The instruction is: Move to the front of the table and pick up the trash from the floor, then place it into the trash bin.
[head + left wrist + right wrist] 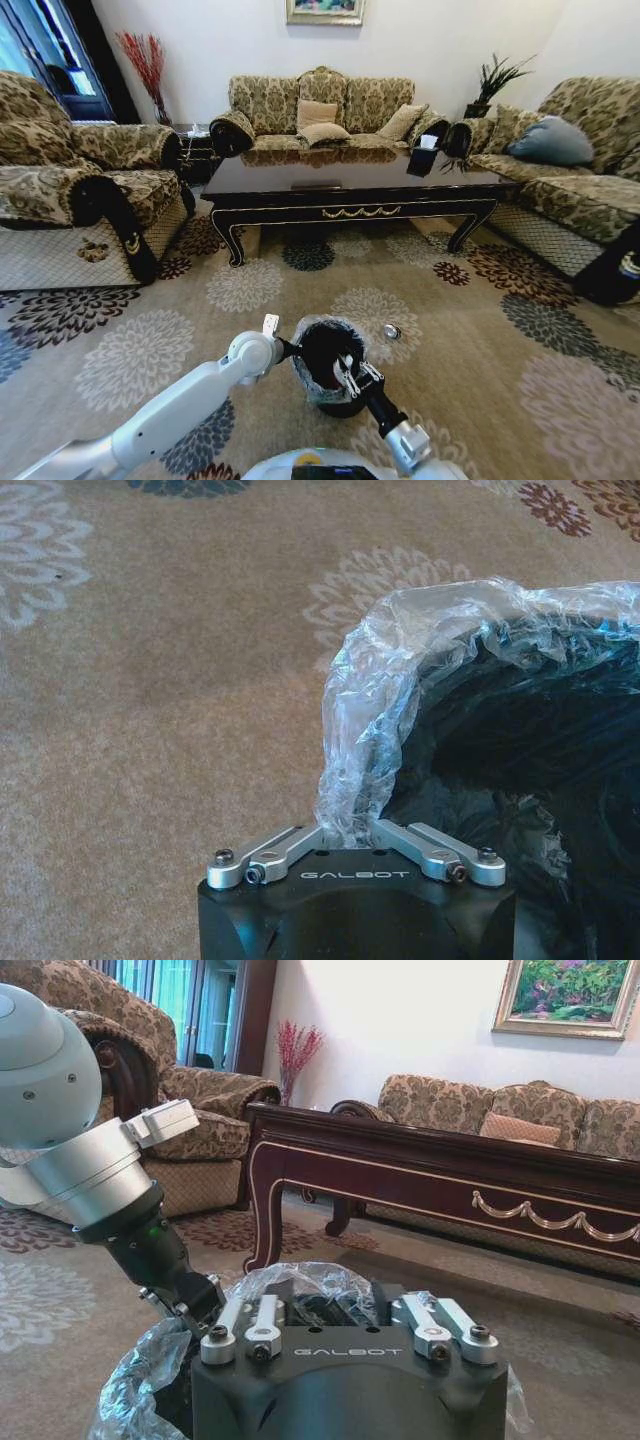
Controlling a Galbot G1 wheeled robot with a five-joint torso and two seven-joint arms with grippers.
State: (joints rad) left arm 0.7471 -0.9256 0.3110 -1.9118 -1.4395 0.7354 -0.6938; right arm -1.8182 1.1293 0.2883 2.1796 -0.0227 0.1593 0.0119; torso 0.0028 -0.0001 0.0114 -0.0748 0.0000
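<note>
The left arm enters the head view from the lower left and reaches toward the centre. The left gripper [290,349] sits at the left edge of the trash bin [327,404]. In the left wrist view, the left gripper [352,832] is closed on the clear-grey liner bag [400,670] where it folds over the bin rim; the finger links converge on the bunched plastic. The right wrist view shows the same arm's black wrist section reaching down to the liner at the bin's edge.

The trash bin, small, round and black, stands upright on the floor [130,300], directly in front of the robot and between the two arms. Its black interior is visible; its contents cannot be determined.

The right arm rises from the lower centre-right of the head view. The right gripper [347,377] is positioned over the bin opening, near its right rim. In the right wrist view the right gripper [345,1310] has its finger links spread, with crumpled liner just beyond them; the state of the fingertips cannot be determined.

A tiny silvery round piece [392,331] lies on the carpet, near the bin on its right side and apart from it.

The table [350,190] stands beyond the bin, across the patterned carpet.
</note>
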